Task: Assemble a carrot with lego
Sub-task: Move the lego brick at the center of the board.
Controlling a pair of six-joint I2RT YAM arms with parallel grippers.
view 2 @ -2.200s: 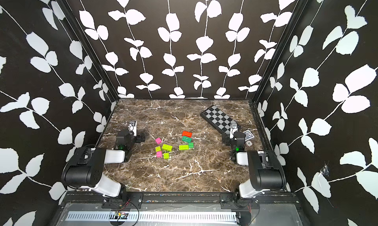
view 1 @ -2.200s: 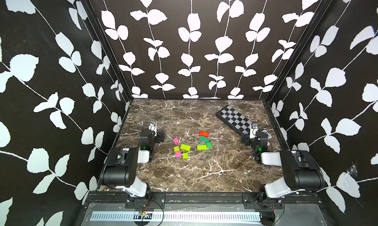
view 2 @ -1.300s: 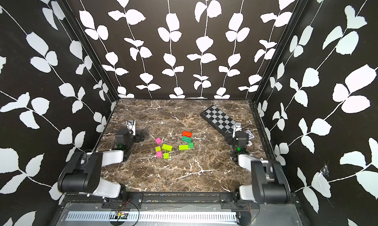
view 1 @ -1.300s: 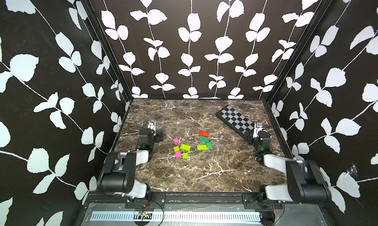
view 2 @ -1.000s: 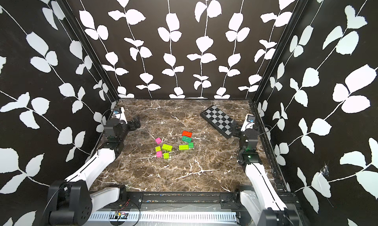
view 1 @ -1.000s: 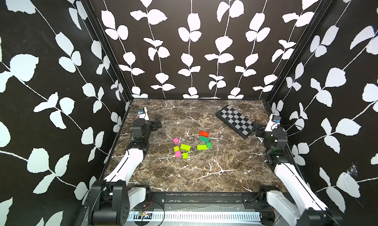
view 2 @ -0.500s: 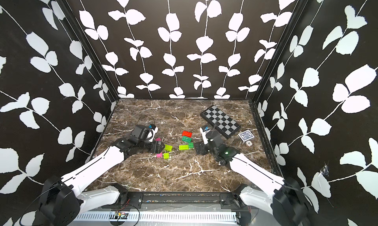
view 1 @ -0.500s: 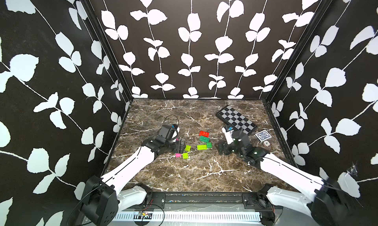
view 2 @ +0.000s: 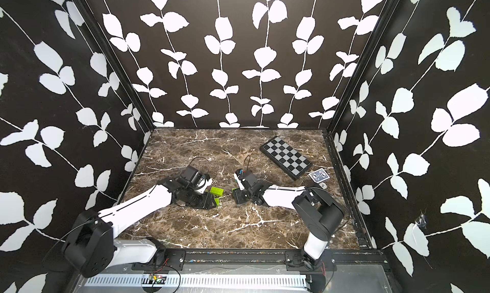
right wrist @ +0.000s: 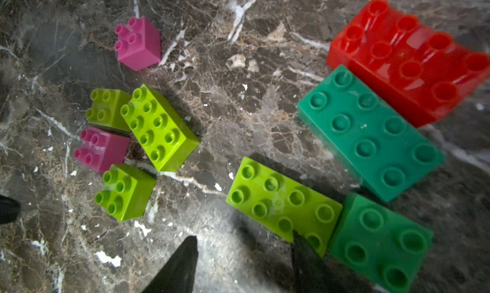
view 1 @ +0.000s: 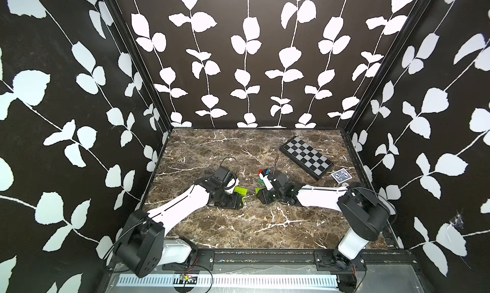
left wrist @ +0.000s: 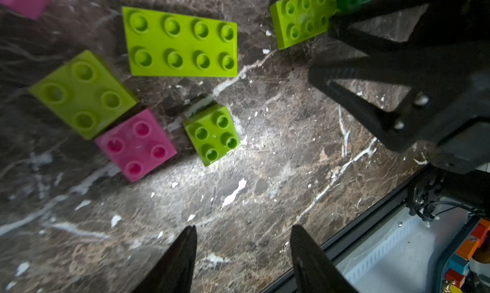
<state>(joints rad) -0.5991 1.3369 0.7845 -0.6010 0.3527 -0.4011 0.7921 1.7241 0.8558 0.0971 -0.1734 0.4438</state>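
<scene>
Dark brown marble with white veins forms the worktop (view 1: pixel 238 225), which is enclosed by black walls printed with white leaves (view 1: pixel 252 53). Near the far right corner a black-and-grey checkered board (view 1: pixel 306 160) and a blue-backed playing card (view 1: pixel 341 176) are laid well apart from the work, so they seem not to be needed.

The small studded plastic lego bricks (view 1: pixel 240 191) are found loose in the middle of the worktop, studs up, and none is pressed onto another. The carrot is therefore judged as not yet begun.

In the right wrist view two groups are seen. One is made of a long orange-red brick (right wrist: pixel 408 58), a long dark green brick (right wrist: pixel 371 135), a smaller dark green brick (right wrist: pixel 381 241) and a long lime green brick (right wrist: pixel 281 201) touching it. In the other, a second long lime brick (right wrist: pixel 159 127) is surrounded by two small lime cubes (right wrist: pixel 124 191) and a small pink cube (right wrist: pixel 99 148), while another pink cube (right wrist: pixel 138 42) is set a little apart.

The left hand (left wrist: pixel 242 257) is held low beside the small pieces, partly open, with nothing between its fingers. The right hand (right wrist: pixel 244 262) is held low at the large pieces, also parted and empty. One fingertip (right wrist: pixel 302 252) overlaps the edge of the long lime green brick, but contact cannot be told. Each hand is placed at its own group, probably so that one brick can be taken by each and the two pressed together.
</scene>
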